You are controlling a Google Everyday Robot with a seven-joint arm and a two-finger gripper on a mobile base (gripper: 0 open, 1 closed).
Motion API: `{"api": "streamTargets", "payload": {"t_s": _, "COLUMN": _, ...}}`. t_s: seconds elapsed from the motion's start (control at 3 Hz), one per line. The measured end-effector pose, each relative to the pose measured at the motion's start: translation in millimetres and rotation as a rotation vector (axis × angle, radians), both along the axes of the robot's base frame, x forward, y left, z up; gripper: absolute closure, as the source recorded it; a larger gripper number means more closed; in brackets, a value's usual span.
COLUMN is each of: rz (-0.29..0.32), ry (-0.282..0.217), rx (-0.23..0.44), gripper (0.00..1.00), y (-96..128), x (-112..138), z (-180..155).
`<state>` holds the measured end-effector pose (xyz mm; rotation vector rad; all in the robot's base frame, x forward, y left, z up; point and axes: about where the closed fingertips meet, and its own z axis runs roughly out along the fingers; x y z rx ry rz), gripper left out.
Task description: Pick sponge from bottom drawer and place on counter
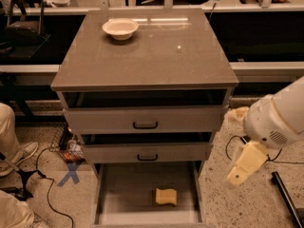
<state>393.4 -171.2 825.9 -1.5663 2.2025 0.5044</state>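
Note:
The pale-yellow sponge (166, 196) lies on the grey floor of the open bottom drawer (118, 198), right of its middle and towards the front. The counter (156, 56) is the glossy grey-brown top of the cabinet. My gripper (244, 166) is the cream-coloured end of the white arm. It hangs to the right of the cabinet, outside the drawer, level with the gap between the middle and bottom drawers. It is above and to the right of the sponge and holds nothing that I can see.
A round cream bowl (120, 29) stands at the counter's back left. Two wider drawers with black handles (145, 125) are shut above the bottom drawer. Cables (45, 184) and a person's leg and shoe (14, 151) are on the floor at left.

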Motion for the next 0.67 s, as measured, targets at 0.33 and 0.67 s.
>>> {"api": "streamTargets", "payload": {"t_s": 0.33, "rz": -0.005, "ry": 0.027, "rx": 0.007, "gripper": 0.0, "y": 3.1, "x": -8.3, "z": -14.5}}
{"api": "streamTargets", "payload": {"t_s": 0.67, "rz": -0.005, "ry": 0.027, "rx": 0.007, "gripper": 0.0, "y": 3.1, "x": -8.3, "z": -14.6}}
